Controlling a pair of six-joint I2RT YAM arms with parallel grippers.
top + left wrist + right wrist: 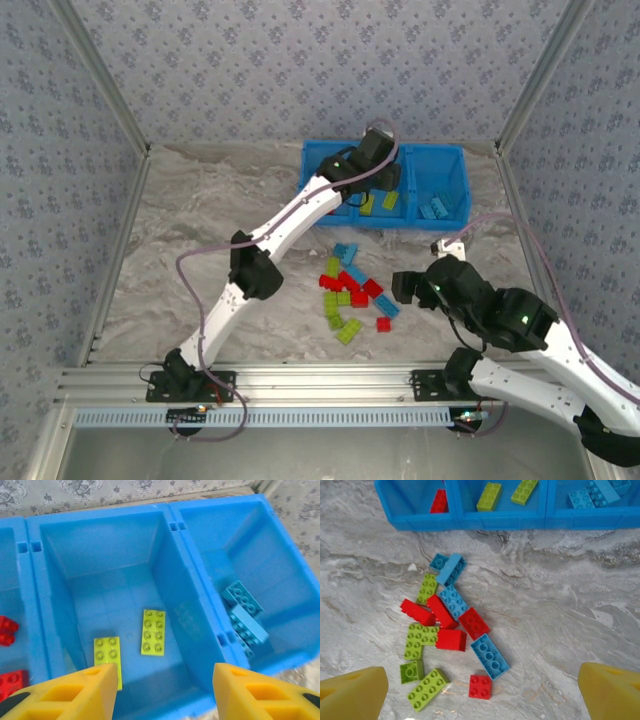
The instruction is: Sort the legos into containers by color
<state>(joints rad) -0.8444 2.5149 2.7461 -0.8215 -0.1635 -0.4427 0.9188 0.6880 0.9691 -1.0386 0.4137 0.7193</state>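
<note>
**Lego sort rig: left claw hanging open over the lime compartment**

The left gripper (164, 675) sits above the middle compartment (115, 545) of the blue bin (312, 152), jaws apart with nothing between them. Under it, 2 lime bricks (153, 632) lie flat, studs up. Their long axes both run toward the far wall, roughly parallel and not touching. The nearer one is partly behind a yellow finger.

The right compartment (280, 565) has a few light blue bricks (248, 625) piled loosely, slanting across the floor. Red bricks (7, 630) peek in from the left compartment (10, 590).

The right gripper (481, 672) hovers wide open, holding nothing, over the loose heap (451, 640) on the marble-look table (560, 605) in front of the bin. It's red, lime and light blue all mixed, pointing every which way.
</note>
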